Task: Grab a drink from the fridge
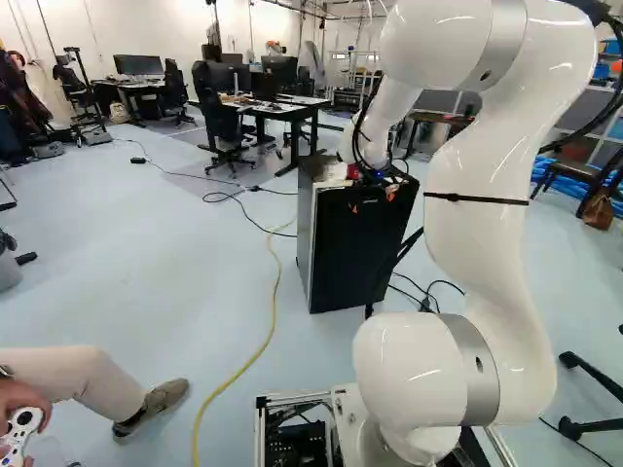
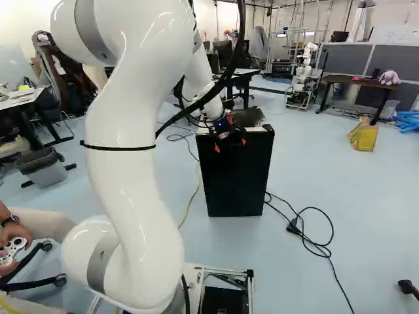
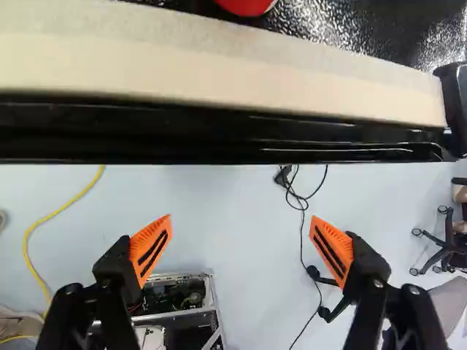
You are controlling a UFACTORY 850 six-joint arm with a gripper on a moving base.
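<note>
Black fridge (image 2: pixel 236 186) stands on floor (image 2: pixel 353 196) ahead of us. Our hand (image 2: pixel 230 144) hangs near its top front edge, 2 orange-padded fingers (image 3: pixel 333 246) spread wide, gripping nothing. Red round object (image 3: pixel 248 5) sits on fridge top.

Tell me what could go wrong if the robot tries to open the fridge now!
The gripper might pinch just air: its fingers are spread apart, with none of the fridge between them.
It could bump the round red thing off the fridge top, because that is close to the front edge.
If the base rolls, it might catch the yellow cable on the floor.
</note>
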